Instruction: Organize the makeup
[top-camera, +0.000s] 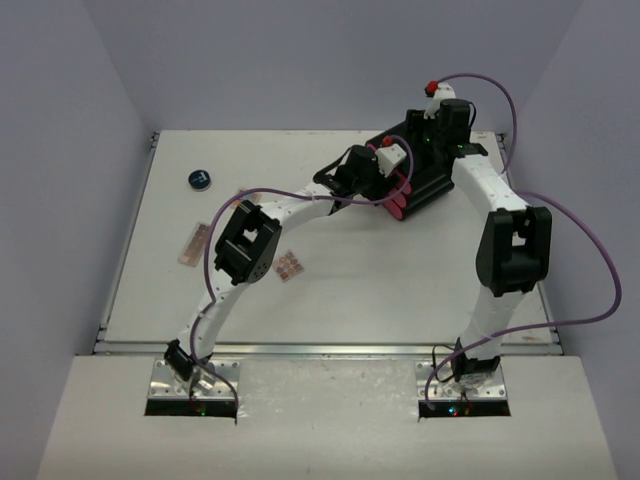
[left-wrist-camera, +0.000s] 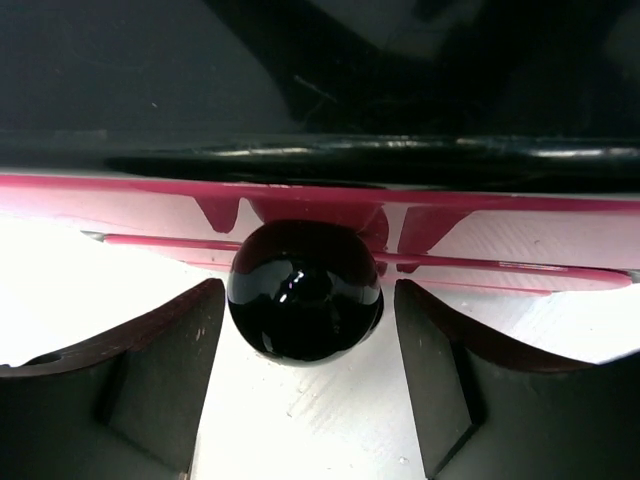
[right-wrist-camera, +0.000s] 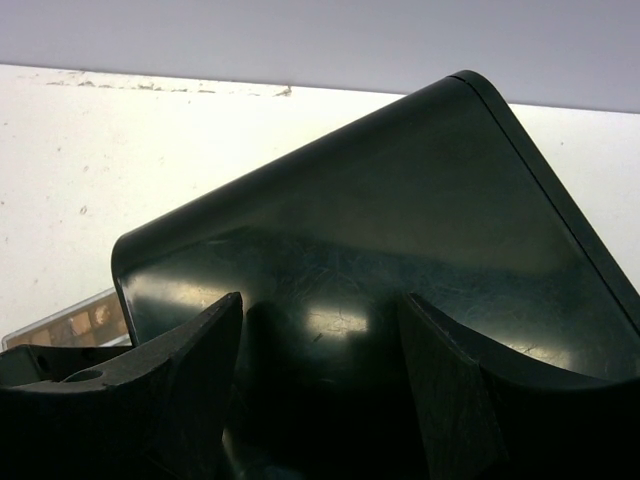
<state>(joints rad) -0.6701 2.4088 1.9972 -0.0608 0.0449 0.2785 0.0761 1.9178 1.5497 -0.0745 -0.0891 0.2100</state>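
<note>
box (top-camera: 430, 190) fills far R, centre free

Looks like glossy black plastic on the box (top-camera: 430, 165). Mirror-smooth on its lid in the right wrist view, crossed with fine hairline scratches. Gleams smooth and black on the round knob (left-wrist-camera: 305, 290), with bright highlights on the dome. Shiny translucent pink plastic on the drawer front (left-wrist-camera: 120, 205). Matt dark plastic, faintly grainy, on the fingers (left-wrist-camera: 150, 390) of the left gripper (left-wrist-camera: 308, 300). Flat matt white, lightly scuffed and speckled, on the table (top-camera: 380, 300); bare brushed metal along its near rail (top-camera: 330, 349). Smooth purple sheathing on the cables (top-camera: 512, 115). Seems clear-lidded and shiny on the palette (right-wrist-camera: 70, 322).
</note>
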